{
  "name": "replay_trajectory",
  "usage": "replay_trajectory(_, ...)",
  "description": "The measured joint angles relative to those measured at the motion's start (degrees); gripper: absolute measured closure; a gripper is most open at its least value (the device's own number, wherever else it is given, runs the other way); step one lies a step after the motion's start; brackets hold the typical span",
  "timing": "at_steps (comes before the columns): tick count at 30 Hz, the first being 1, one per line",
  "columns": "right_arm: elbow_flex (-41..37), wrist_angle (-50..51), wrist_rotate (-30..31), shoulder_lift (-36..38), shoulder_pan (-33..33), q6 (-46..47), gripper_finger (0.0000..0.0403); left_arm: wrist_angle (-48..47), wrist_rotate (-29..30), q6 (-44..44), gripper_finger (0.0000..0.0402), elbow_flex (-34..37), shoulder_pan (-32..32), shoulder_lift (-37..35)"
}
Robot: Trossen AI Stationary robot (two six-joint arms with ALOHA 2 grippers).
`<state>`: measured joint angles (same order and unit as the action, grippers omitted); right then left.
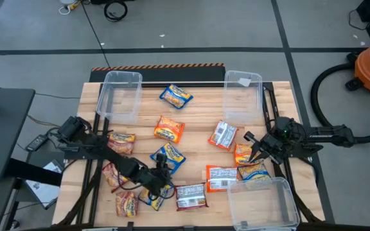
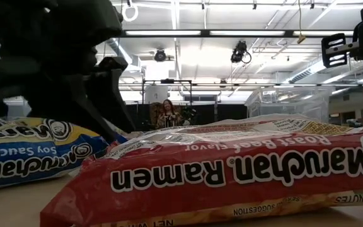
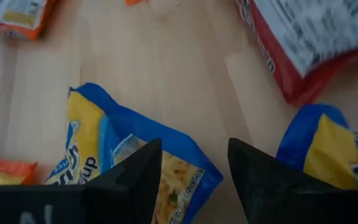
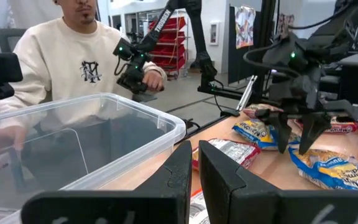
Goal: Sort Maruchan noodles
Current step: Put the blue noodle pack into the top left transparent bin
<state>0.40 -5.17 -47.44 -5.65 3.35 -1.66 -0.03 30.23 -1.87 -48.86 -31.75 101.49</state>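
Several Maruchan packets lie flat on the wooden table (image 1: pixel 198 115). My left gripper (image 1: pixel 161 168) is open, low over a blue-and-yellow packet (image 3: pixel 98 152); one finger (image 3: pixel 135 180) stands above it, the other (image 3: pixel 260 180) over bare wood. A second blue packet (image 3: pixel 328 149) and a red one (image 3: pixel 303 43) lie close by. From the right wrist view, the left gripper (image 4: pixel 295 144) hangs just above a blue packet (image 4: pixel 328 169). My right gripper (image 1: pixel 252 146) (image 4: pixel 195 152) is shut and empty, beside orange packets (image 1: pixel 244 153).
Three clear bins stand on the table: two at the far edge (image 1: pixel 119 96) (image 1: pixel 243 96) and one at the near right corner (image 1: pixel 262 202) (image 4: pixel 73 143). A person in a cream sweatshirt (image 4: pixel 73 68) sits at the near side of the table. A red Roast Beef packet (image 2: pixel 232 170) fills the low view.
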Motion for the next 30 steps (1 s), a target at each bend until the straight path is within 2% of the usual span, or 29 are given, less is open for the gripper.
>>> replay_trajectory(8, -0.02, -0.05, 0.00, 0.00, -0.02, -0.01, 0.0366, -0.29, 5.81, 2.71, 0.0210, -0.09, 0.13, 1.27)
replay_trajectory(12, -0.01, -0.18, -0.01, -0.01, 0.00, 0.01, 0.0366, -1.07, 5.13, 2.40, 0.0220, -0.07, 0.34, 1.27)
replay_trajectory(17, -0.01, -0.17, 0.00, -0.01, -0.01, 0.01, 0.0366, -2.94, 2.16, -1.29, 0.0277, -0.02, 1.96, 1.34)
replay_trajectory(23, -0.01, -0.15, 0.00, -0.01, -0.02, 0.01, 0.0366, -3.40, 0.66, -2.66, 0.0385, 0.10, 3.77, 1.11)
replay_trajectory(30, -0.01, -0.15, 0.00, -0.01, -0.02, -0.01, 0.0366, -3.55, 1.62, -4.07, 0.0397, 0.22, 4.08, -2.13)
